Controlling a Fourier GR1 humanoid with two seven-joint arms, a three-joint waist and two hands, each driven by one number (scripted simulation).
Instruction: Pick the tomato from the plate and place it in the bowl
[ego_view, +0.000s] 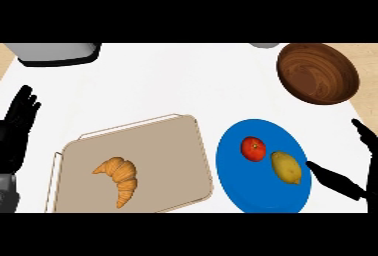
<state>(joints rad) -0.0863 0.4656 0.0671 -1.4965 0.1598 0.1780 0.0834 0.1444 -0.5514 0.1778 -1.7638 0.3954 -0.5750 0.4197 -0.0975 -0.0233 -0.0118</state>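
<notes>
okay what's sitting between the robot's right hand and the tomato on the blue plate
In the head view, a lemon lies on the blue plate between the right hand and the tomato, just right of and below the tomato.

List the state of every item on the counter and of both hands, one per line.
tomato: on the blue plate, not held.
lemon: on the same plate, beside the tomato.
wooden bowl: upright, nothing in it.
croissant: lying on the beige tray.
left hand: open, at the view's left edge.
right hand: open, at the plate's right rim, holding nothing.
</notes>
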